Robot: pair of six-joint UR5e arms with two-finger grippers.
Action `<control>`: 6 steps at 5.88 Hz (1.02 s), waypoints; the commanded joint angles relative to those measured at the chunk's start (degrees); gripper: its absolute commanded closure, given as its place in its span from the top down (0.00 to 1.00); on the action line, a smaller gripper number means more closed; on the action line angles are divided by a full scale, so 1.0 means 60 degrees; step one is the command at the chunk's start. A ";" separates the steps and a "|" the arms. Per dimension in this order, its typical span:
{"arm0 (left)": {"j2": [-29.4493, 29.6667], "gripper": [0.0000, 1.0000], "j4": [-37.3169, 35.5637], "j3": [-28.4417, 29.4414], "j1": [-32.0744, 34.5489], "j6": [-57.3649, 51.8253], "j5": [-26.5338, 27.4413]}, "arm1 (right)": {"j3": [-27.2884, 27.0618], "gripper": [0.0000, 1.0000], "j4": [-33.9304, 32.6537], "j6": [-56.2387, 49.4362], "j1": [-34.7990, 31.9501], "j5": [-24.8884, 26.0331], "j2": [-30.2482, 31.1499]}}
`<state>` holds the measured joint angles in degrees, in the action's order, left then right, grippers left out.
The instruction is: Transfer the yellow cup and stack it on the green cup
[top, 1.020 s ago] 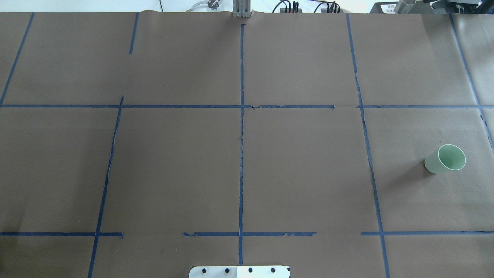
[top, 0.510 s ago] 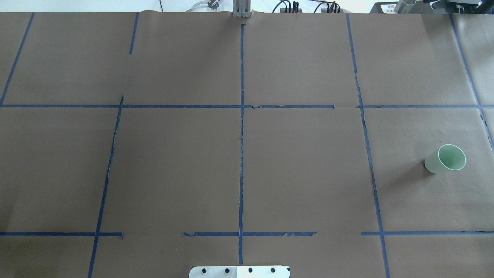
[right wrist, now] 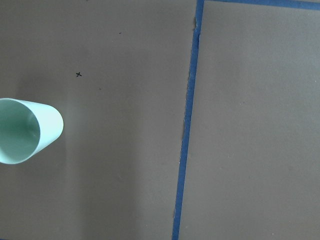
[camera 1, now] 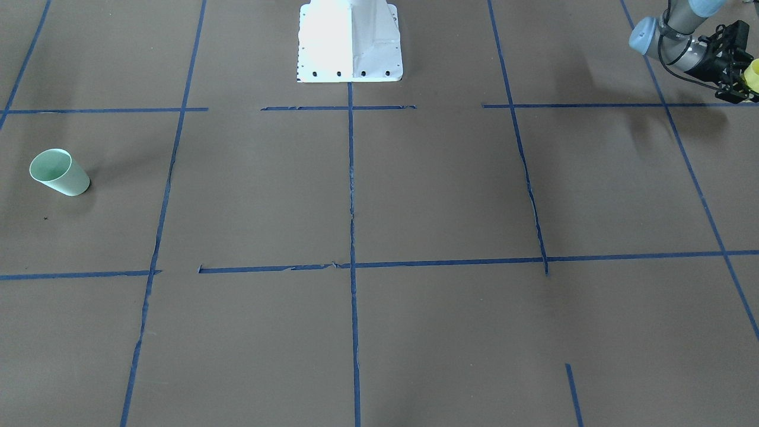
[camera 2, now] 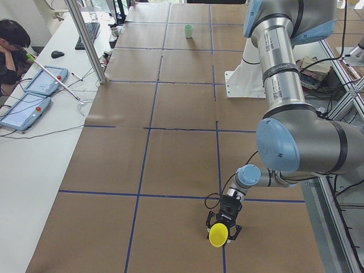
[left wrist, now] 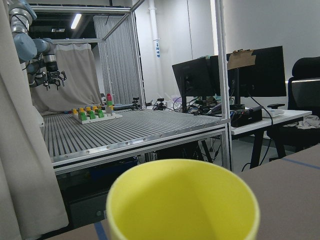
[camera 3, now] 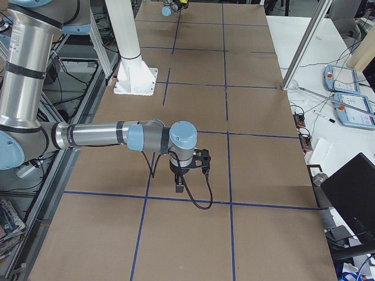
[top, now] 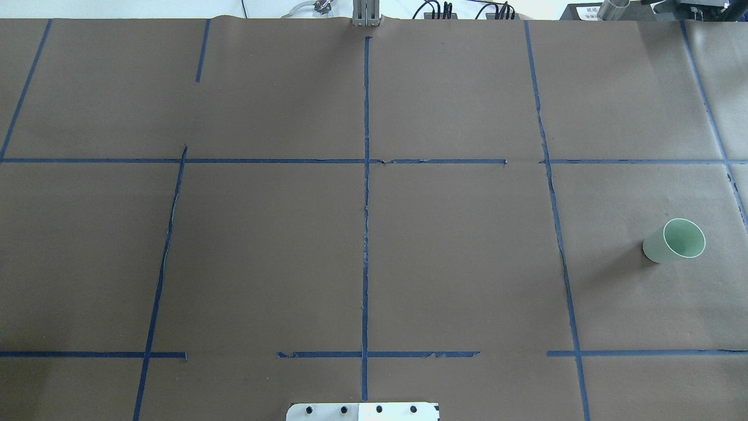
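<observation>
The yellow cup (camera 1: 754,72) is held in my left gripper (camera 1: 746,76) at the table's left end, lifted off the paper with its mouth turned up. It also shows in the exterior left view (camera 2: 218,235) and fills the bottom of the left wrist view (left wrist: 182,200). The green cup (top: 675,241) stands upright at the table's far right, also in the front view (camera 1: 59,172) and at the left edge of the right wrist view (right wrist: 22,131). My right gripper (camera 3: 179,186) points down over the table; it is open.
Blue tape lines grid the brown paper. The white robot base plate (camera 1: 350,41) sits at the near middle edge. An operator (camera 2: 14,42) sits at a side bench with tablets (camera 2: 25,108), and a metal post (camera 2: 85,40) stands at the table's far edge.
</observation>
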<state>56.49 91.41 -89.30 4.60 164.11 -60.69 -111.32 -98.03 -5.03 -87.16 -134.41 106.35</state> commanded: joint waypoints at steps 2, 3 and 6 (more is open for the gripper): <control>0.0439 0.47 0.4409 0.1362 0.3261 -0.4800 0.1658 | 0.0009 1.00 0.0004 0.0003 -0.0005 -0.0113 0.0000; 0.1400 0.47 0.5699 0.1362 0.5495 -0.7999 0.1981 | 0.0009 1.00 -0.0010 0.0003 0.0009 -0.0127 0.0000; 0.4535 0.45 0.8670 0.1436 0.9025 -1.5852 0.0822 | 0.0038 1.00 -0.0039 0.0017 0.0009 -0.0200 0.0000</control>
<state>78.28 140.46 -80.64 52.96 81.08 -51.53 -111.21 -98.18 -4.94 -87.10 -135.37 106.35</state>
